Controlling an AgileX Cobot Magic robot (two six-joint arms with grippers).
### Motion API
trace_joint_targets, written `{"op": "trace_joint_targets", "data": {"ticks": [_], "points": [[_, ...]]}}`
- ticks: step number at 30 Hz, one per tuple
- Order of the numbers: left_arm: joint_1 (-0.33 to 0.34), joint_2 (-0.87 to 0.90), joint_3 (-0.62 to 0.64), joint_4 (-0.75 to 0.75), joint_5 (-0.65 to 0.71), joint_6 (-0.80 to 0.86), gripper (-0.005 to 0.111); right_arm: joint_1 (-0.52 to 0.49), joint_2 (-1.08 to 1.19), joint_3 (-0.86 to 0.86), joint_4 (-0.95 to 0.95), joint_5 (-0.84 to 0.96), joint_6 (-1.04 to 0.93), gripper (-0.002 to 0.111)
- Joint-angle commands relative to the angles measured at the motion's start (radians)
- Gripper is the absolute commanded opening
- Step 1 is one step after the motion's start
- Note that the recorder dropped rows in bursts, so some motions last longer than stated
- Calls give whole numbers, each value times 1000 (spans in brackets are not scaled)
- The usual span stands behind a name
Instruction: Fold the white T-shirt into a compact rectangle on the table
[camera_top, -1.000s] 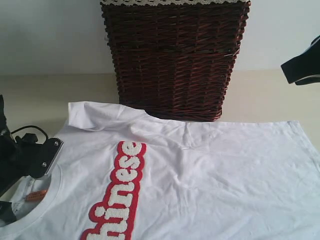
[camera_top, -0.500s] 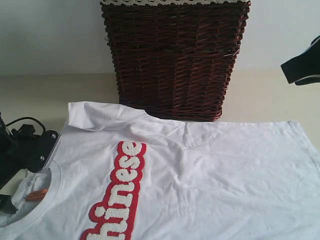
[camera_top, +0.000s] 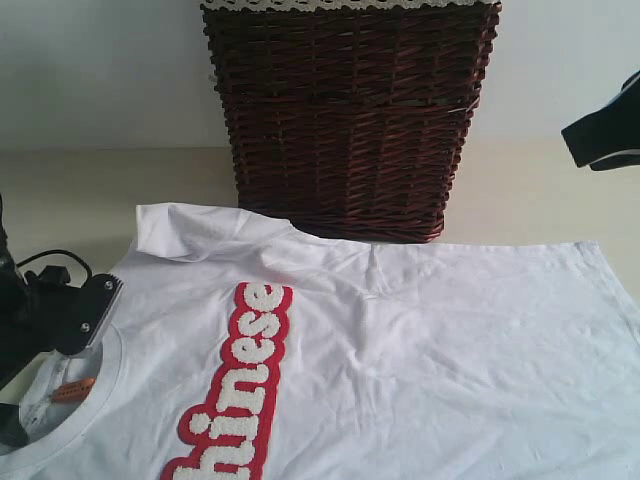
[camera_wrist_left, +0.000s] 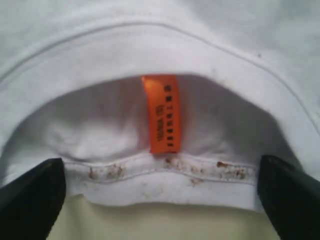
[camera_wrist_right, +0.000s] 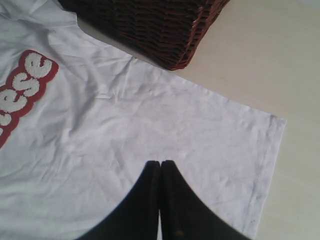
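Observation:
The white T-shirt (camera_top: 400, 350) lies spread flat on the table (camera_top: 540, 190), its red-outlined lettering (camera_top: 240, 390) running toward the near edge. My left gripper (camera_top: 75, 320) is at the neck opening on the left and stands open. In the left wrist view its black fingers (camera_wrist_left: 30, 200) flank the back of the stained ribbed collar (camera_wrist_left: 165, 172), below the orange tag (camera_wrist_left: 161, 114). My right gripper (camera_wrist_right: 160, 164) is shut with nothing in it, hovering over the shirt's lower body (camera_wrist_right: 150, 115) near the hem corner. Its arm (camera_top: 603, 135) shows at the upper right.
A dark wicker basket (camera_top: 345, 120) with lace trim stands just behind the shirt, against the pale wall. One short sleeve (camera_top: 190, 230) lies rumpled at the basket's left foot. Bare table (camera_wrist_right: 280, 60) shows beyond the hem on the right.
My left gripper shifted slightly left at the collar, then came back right to about where it was. The shirt's body and my right arm have not moved.

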Motion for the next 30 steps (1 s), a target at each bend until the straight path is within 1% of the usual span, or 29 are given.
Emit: {"op": "trace_joint_targets", "data": {"ticks": [1,6,11,14,27,30], "points": [[2,0,4,-25,11,0,105,1,-6,3,3,-9,-10,0],[2,27,4,-5,11,-2,105,1,-6,3,5,-9,-10,0],[2,56,4,58,6,-2,105,1,-6,3,5,-8,-10,0],[2,56,4,71,-5,-4,105,1,-6,3,5,-8,-10,0],[2,58,4,71,17,-6,105,1,-6,3,8,-8,-10,0],[2,58,4,71,15,-6,105,1,-6,3,32,-8,-38,1]]}}
